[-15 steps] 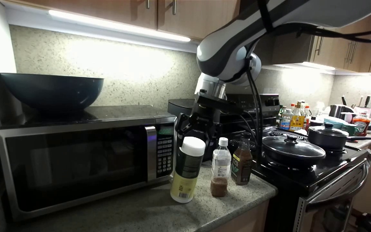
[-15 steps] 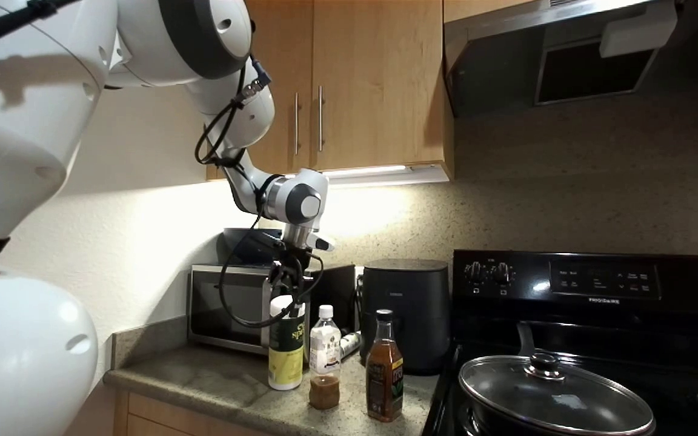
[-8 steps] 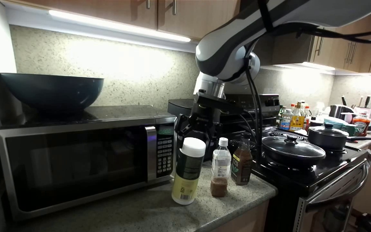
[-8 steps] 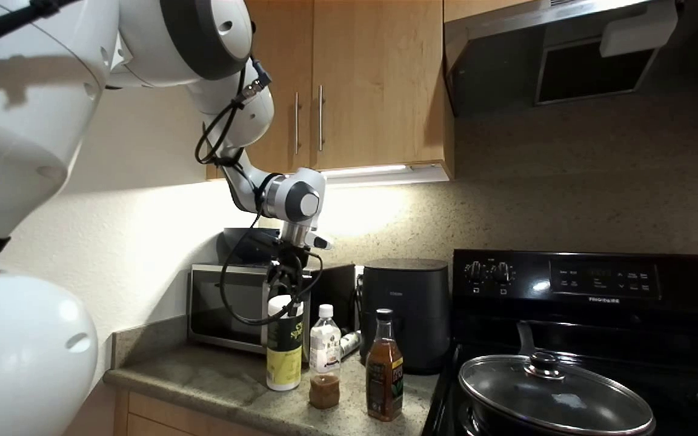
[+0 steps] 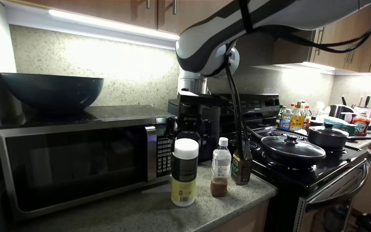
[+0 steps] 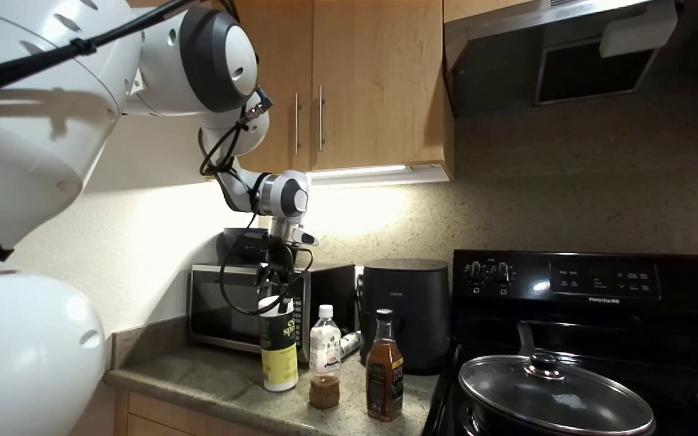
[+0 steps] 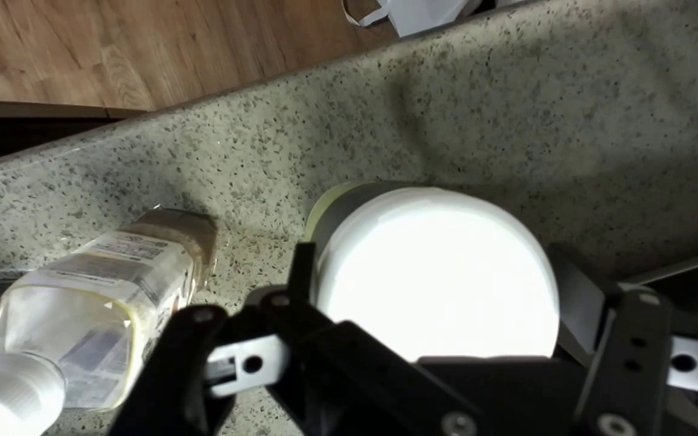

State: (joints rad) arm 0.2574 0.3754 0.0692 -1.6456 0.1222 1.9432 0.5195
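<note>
My black two-fingered gripper [image 7: 438,287] points down over a tall, round canister [image 5: 184,174], dark above and yellow below, with a broad white plastic cap [image 7: 443,266]. My fingers [image 7: 576,303] are closed about that cap, one against each side — set wide to span it. I take the step in hand to be the hold itself: the canister caught from above by its top.

It stands near upright at the keypad end of a silver-framed, black-doored microwave [image 5: 79,170], over a speckled grey stone counter [image 5: 134,209]. From these angles its base looks to rest on the stone.

What my next move calls for, I judge, is a gentle opening of my fingers to let the canister go: with the grip so high, it could tip. Just beside the canister, across a narrow gap, stands a clear square plastic bottle [image 6: 325,357] with a white screw top and brown contents low inside; past it is a tall glass bottle [image 6: 385,375] with a black cap and brown filling. Sideways travel that way asks for care — the plastic one looks light enough to topple at a brush, and my slack black cable [image 5: 237,106] hangs in front of the glass one in an exterior view.
</note>
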